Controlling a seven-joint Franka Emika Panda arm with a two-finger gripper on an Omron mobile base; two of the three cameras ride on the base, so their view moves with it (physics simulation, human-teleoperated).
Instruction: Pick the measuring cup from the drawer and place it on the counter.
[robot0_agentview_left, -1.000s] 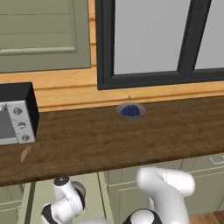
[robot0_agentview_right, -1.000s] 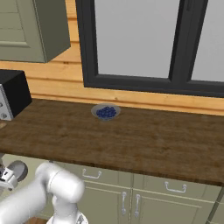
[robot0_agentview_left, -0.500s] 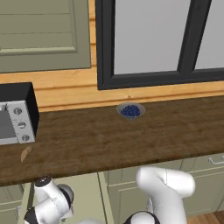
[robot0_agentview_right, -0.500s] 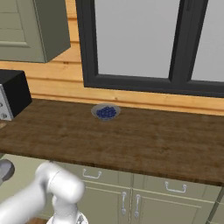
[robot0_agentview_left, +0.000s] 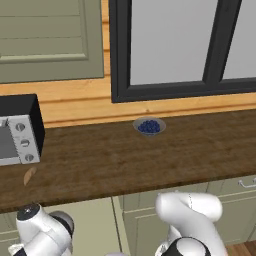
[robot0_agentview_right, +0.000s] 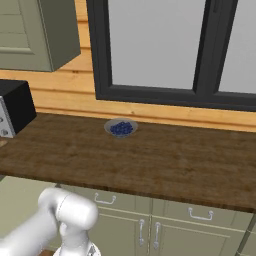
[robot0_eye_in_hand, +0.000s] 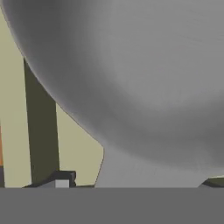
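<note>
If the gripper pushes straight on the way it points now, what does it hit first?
Most likely the measuring cup: in the hand view its grey rounded body looms right ahead, very close, with the pale drawer behind it. Contact may already exist; depth is unclear.

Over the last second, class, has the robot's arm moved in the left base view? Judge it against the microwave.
Yes. The arm has sunk lower and drifted left, further below the microwave and the counter edge, which have stayed put.

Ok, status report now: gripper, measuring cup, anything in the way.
Gripper low, below the counter edge; jaw state unclear. Measuring cup right up against the hand camera, grey and huge in frame. Blueberry bowl far back on the counter, no obstruction seen.
</note>
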